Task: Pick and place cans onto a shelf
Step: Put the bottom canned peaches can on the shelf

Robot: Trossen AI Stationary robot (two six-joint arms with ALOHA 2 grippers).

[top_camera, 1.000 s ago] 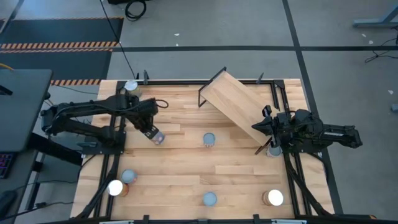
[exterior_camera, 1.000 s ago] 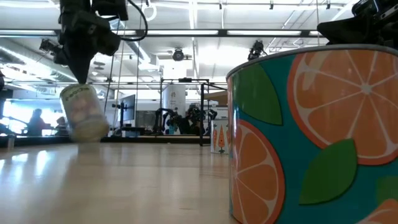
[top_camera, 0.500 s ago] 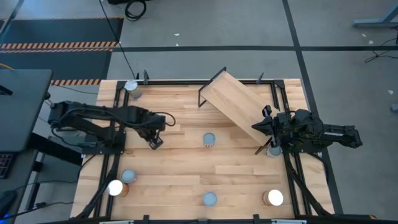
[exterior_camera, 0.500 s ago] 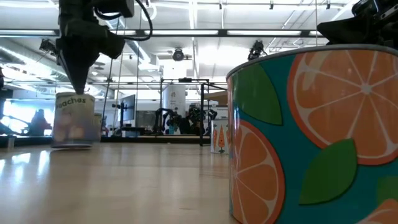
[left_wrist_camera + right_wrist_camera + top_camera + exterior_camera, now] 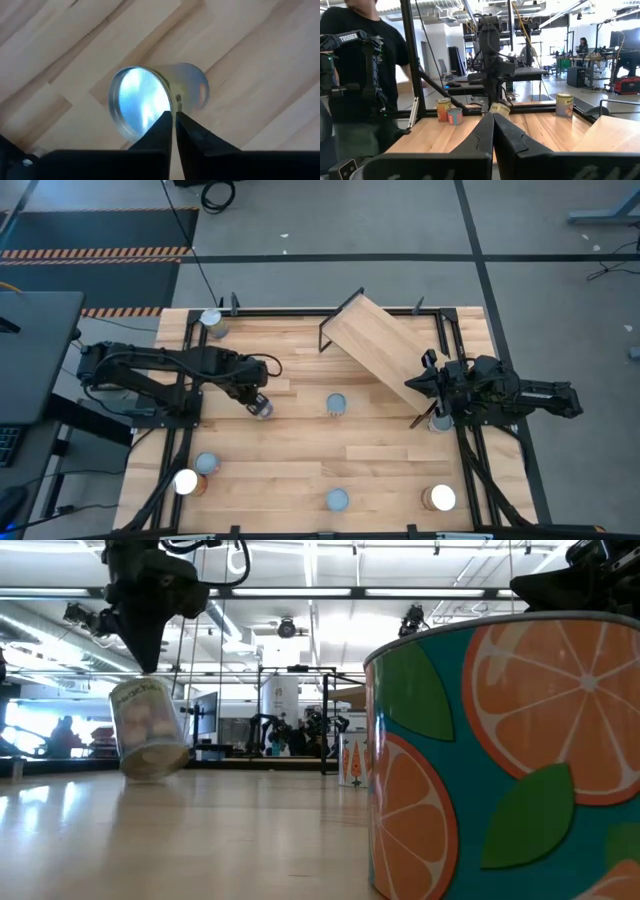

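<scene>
**Early stage of can shelving: the shelf carries no cans.**
Seven of the eight visible cans rest on the surface. The left pincer, at about 9 o'clock of centre, has its fingers pressed together on the rim of a tilted can, a short tin with a silver top and pale label. The right pincer, fingers together and holding nothing, waits at 3 o'clock beside the shelf's lower end.

A tilted can is held at the left claw above the worktop (shelf at the rear right).
</scene>
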